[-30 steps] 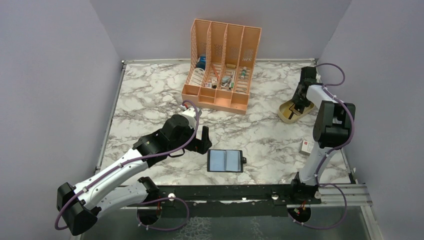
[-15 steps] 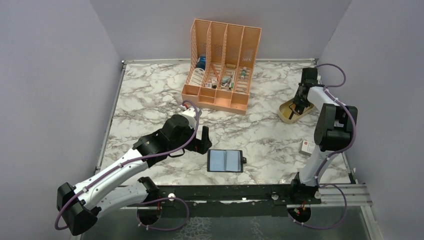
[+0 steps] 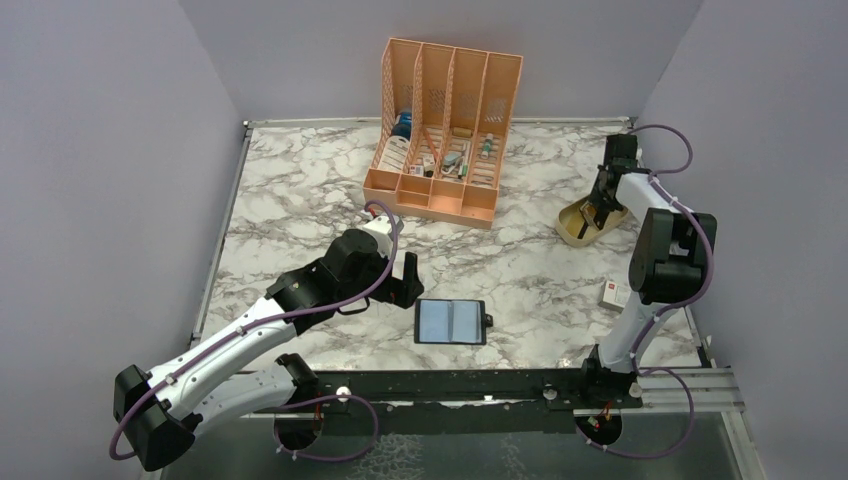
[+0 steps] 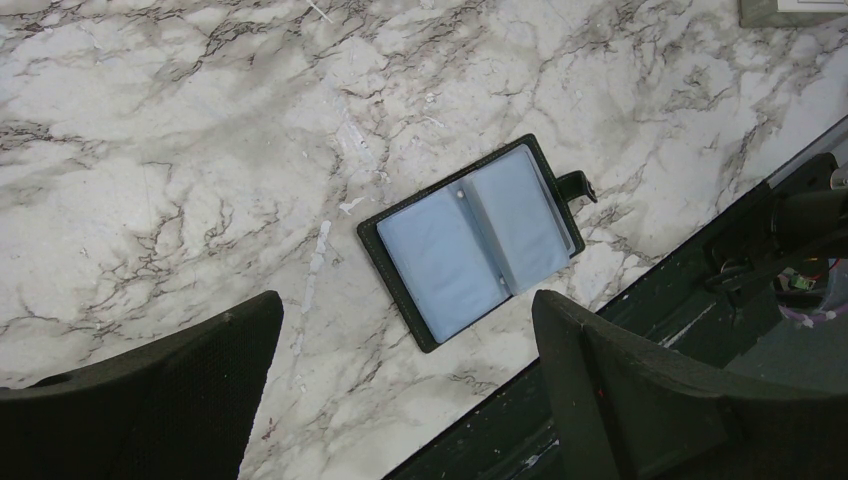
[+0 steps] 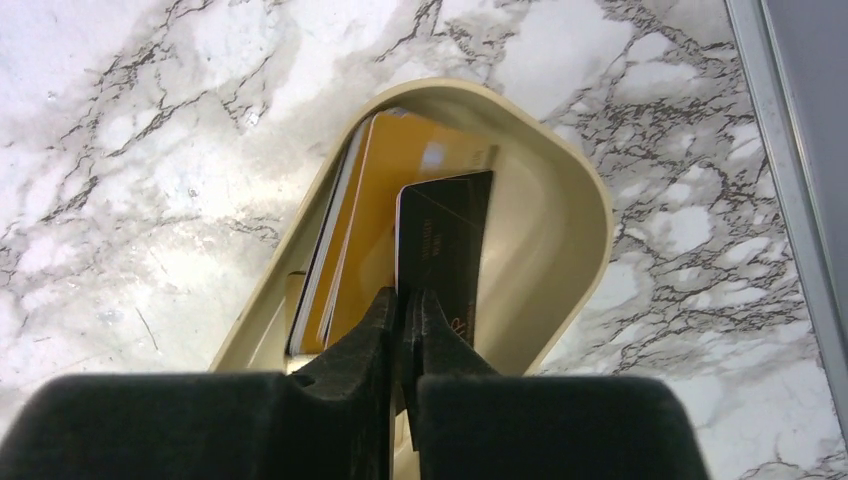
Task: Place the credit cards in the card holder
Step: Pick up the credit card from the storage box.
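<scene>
One dark credit card [image 5: 445,245], centre of the right wrist view, standing on edge inside the beige dish [image 5: 575,200]. The right gripper [image 5: 407,302] pinches its near edge, jaws pressed together on it. Several gold cards [image 5: 380,190] stand just left of it in the same dish. One small white box with red marks [image 3: 612,293] lies at the right of the top view. One card holder [image 3: 451,321], lower centre, lies open with its pockets up. The left gripper [image 4: 405,310] hovers just left of it, jaws spread wide, touching nothing. One orange organizer [image 3: 440,130], upper centre. Marble table [image 3: 290,190].
</scene>
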Controlling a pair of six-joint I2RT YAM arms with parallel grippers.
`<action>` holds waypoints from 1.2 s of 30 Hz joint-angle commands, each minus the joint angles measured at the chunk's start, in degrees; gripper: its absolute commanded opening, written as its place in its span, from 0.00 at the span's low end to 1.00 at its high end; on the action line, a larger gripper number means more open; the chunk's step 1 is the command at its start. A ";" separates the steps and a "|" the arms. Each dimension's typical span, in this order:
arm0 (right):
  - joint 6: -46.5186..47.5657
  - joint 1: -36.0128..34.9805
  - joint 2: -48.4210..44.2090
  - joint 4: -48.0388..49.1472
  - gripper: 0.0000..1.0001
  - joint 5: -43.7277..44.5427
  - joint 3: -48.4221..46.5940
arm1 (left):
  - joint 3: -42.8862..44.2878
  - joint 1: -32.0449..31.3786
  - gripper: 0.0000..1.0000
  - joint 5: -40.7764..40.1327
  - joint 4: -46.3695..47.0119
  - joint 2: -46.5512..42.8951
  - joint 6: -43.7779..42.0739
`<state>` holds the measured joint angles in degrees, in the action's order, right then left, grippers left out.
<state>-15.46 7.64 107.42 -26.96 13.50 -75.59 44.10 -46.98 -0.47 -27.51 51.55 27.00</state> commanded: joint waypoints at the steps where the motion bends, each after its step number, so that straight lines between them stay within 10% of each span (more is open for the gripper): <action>1: 0.72 0.37 -0.27 -0.61 0.01 -1.85 -0.06 | 0.90 0.14 0.99 1.25 1.43 -0.19 -0.55; 6: 0.94 0.21 -0.04 -1.69 0.19 -2.39 -0.94 | 0.93 0.14 0.99 1.18 1.41 -0.13 -0.55; 10: 1.07 0.18 0.34 -1.91 0.01 -2.29 -1.15 | 0.96 0.14 0.99 1.32 1.54 0.01 -0.69; 36: 0.33 -0.67 -2.01 -4.23 0.03 -0.75 -4.09 | 0.92 0.14 0.99 1.36 1.52 -0.17 -0.64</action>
<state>-14.70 7.44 107.35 -29.74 12.60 -76.99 44.10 -46.98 -0.45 -27.51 51.66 27.00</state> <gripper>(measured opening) 0.017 0.989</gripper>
